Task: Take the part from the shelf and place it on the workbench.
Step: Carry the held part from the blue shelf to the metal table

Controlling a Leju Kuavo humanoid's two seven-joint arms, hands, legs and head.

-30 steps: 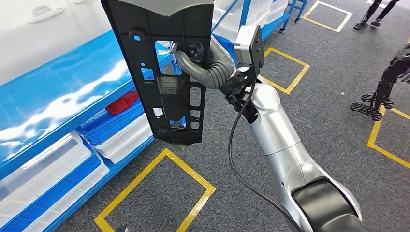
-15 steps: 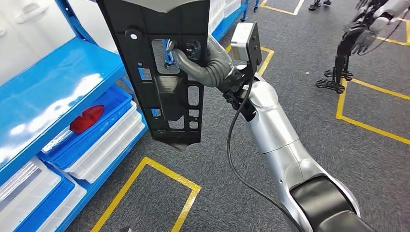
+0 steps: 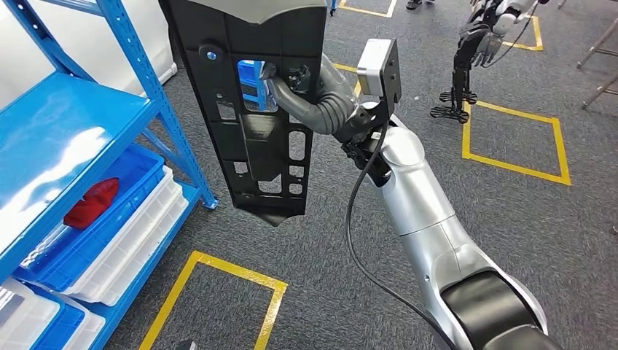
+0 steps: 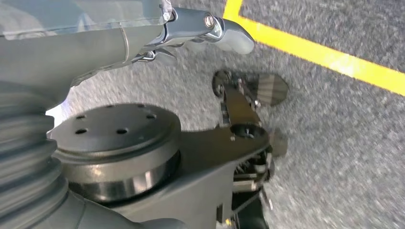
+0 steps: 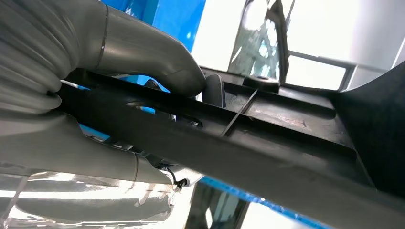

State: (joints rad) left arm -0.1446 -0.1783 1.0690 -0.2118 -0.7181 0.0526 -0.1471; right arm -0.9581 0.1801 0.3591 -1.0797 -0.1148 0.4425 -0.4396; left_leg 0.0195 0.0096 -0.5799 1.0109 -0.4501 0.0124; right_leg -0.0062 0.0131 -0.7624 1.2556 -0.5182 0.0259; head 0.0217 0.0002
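Right robot hand (image 3: 291, 84) grips the black plastic part (image 3: 251, 138) through one of its upper cut-outs, fingers hooked through the opening and the thick grey thumb (image 5: 157, 59) pressed against a rib on the panel's edge, as the right wrist view shows at close range. Raised on the silver right arm (image 3: 415, 197), the long, flat part hangs roughly upright in the air, well clear of the blue shelf (image 3: 73, 131) and to the right of it, its narrow lower end pointing down toward the grey carpet floor (image 3: 350, 292). On the shelf's lower level, below and left of the part, a red object (image 3: 91, 203) lies in a blue bin (image 3: 127, 189), with white trays (image 3: 138, 240) stacked just beside it. Yellow tape squares (image 3: 218, 299) mark the floor beneath the part and further off beyond it. A second dark robot figure (image 3: 474, 51) stands on the carpet well beyond the part, near one of those squares. Left robot hand (image 4: 210, 31) hangs low over the carpet beside a yellow line; its pale fingers look curled in with nothing between them, though the blurred, close left wrist view leaves that uncertain.
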